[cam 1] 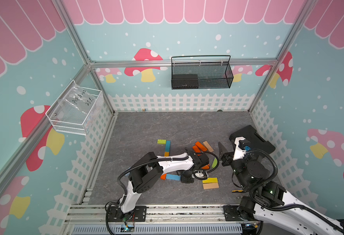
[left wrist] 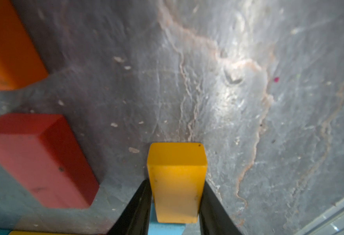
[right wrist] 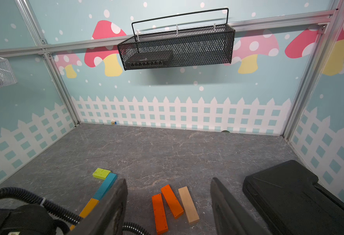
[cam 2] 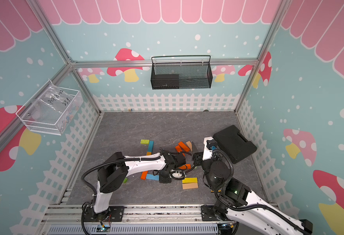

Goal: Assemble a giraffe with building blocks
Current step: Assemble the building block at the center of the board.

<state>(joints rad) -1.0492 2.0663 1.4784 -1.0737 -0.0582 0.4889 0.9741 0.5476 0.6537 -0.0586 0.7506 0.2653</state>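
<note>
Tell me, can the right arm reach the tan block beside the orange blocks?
Probably yes: the right end effector is open and empty, and the tan block lies flat just ahead, uncovered on top.

From above you cannot see the left gripper (left wrist: 176,182) or the yellow block (left wrist: 176,162) it clamps; the arm's wrist covers them in both top views; the forearm also hides most of an orange block (cam 1: 163,176) and a green block (cam 1: 214,162); in the left wrist view the blue block (left wrist: 167,228) and red block (left wrist: 34,162) run off the edges; the pliers (cam 1: 236,191) lie mostly under the right arm; the speck (cam 1: 144,109) by the back wall is too small to name.
</note>
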